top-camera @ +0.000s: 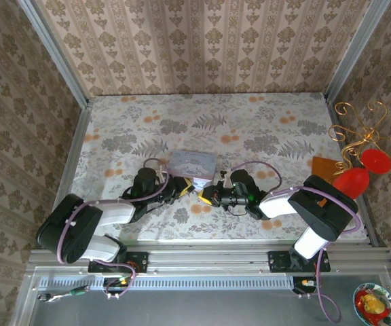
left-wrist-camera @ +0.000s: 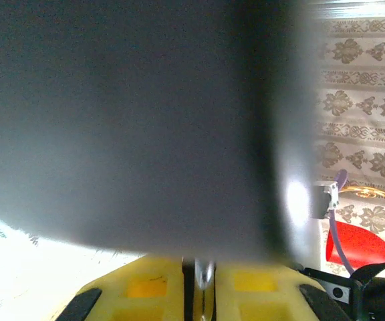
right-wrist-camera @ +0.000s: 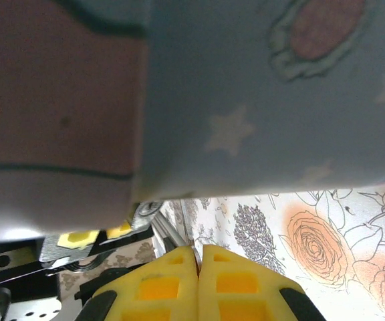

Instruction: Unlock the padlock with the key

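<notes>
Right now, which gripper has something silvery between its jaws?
The left gripper: a thin silvery piece, likely the key, sits between its jaws. The right gripper has its jaws pressed together, nothing visible between.

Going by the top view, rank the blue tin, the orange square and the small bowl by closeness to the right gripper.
1. blue tin, just up and left of the right gripper.
2. orange square, well off to its right.
3. small bowl, bottom-right corner, below the rail.

Nothing legible anywhere: no words, numbers or brand marks. The pale blue rectangular tin (top-camera: 192, 163) has printed white stars and a pink cartoon patch, seen close in the right wrist view, with no lettering to read.
</notes>
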Available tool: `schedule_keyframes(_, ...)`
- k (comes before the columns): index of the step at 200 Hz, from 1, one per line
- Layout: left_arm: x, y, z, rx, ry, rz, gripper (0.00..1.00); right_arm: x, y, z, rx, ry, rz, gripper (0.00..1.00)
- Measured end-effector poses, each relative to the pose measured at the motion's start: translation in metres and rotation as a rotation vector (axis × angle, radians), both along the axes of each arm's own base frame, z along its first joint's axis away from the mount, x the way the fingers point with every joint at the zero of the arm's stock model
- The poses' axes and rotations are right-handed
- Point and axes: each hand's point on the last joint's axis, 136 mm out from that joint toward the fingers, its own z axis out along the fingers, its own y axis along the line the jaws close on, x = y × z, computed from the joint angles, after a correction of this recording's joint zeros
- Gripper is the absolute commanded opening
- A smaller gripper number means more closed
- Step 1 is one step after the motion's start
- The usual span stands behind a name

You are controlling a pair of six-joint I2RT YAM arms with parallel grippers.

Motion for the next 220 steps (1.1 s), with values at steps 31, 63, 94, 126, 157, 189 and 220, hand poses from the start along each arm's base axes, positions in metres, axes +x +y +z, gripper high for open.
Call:
schedule_keyframes(31,0.002,-0.008,-0.007,-0.017,0.006,0.001,0.00,-0.001,-0.006,0.001,0.031,0.017,-0.019,0.00)
schedule_keyframes(63,0.005,-0.010,-0.006,-0.036,-0.001,0.008,0.00,0.000,-0.010,0.001,0.045,0.022,-0.030,0.00)
schedule_keyframes(94,0.007,-0.011,-0.003,-0.050,-0.011,0.010,0.00,0.001,-0.015,0.003,0.055,0.021,-0.042,0.00)
schedule_keyframes(126,0.008,-0.012,-0.003,-0.056,-0.008,0.012,0.00,0.003,-0.014,0.008,0.071,0.011,-0.046,0.00)
schedule_keyframes(157,0.008,-0.013,-0.001,-0.062,-0.011,0.012,0.00,0.004,-0.014,0.010,0.079,0.007,-0.047,0.00)
schedule_keyframes(189,0.008,-0.014,0.000,-0.065,-0.012,0.012,0.00,0.004,-0.014,0.011,0.081,0.006,-0.047,0.00)
schedule_keyframes(220,0.008,-0.014,0.000,-0.065,-0.013,0.013,0.00,0.005,-0.013,0.012,0.086,0.002,-0.047,0.00)
